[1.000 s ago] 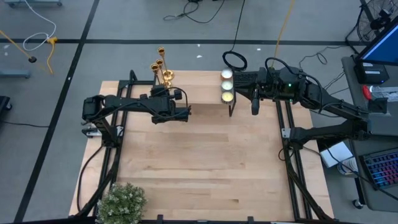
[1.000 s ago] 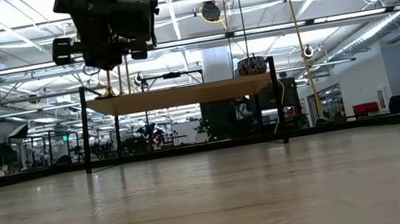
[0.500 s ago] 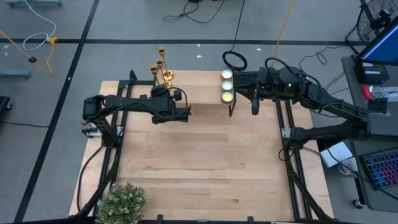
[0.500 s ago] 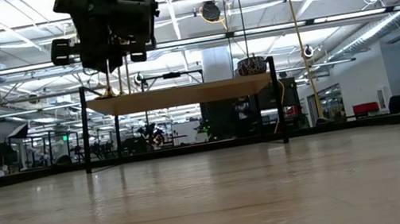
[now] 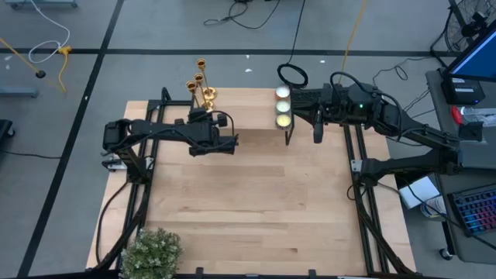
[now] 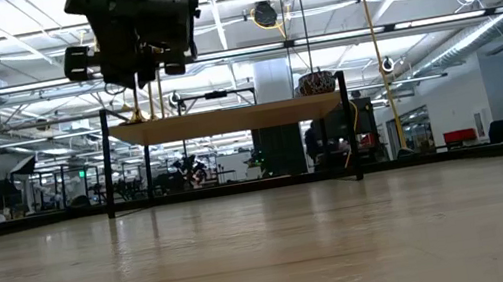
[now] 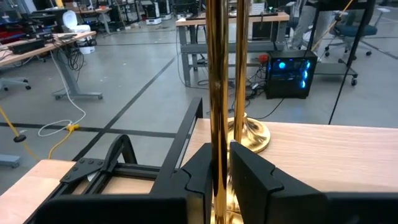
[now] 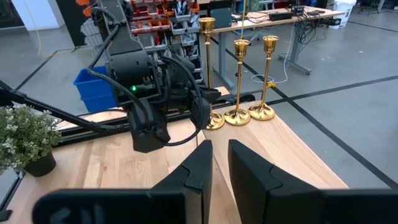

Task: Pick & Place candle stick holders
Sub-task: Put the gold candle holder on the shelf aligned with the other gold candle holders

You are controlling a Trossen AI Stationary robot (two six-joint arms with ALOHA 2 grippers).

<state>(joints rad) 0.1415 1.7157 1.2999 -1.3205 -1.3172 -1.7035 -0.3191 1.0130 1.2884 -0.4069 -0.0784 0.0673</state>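
Note:
Three tall gold candle stick holders [image 8: 239, 81] stand in a row by their round bases on the left end of a raised wooden shelf [image 6: 228, 119] at the table's far side. My left gripper [image 7: 221, 152] is level at the nearest one. Its fingers stand on either side of that holder's thin stem [image 7: 216, 93], open by a narrow gap. That holder's base [image 8: 214, 121] rests on the shelf. My right gripper [image 8: 219, 146] hovers high over the shelf's right end, pointing toward the holders, slightly open with nothing between its fingers.
Three small glowing candles [image 5: 284, 107] sit on the shelf's right end, near my right arm. A potted plant [image 5: 151, 252] stands at the table's near left corner. Black frame bars [image 5: 143, 163] run along both table sides. The wide middle of the table [image 5: 248, 194] is bare wood.

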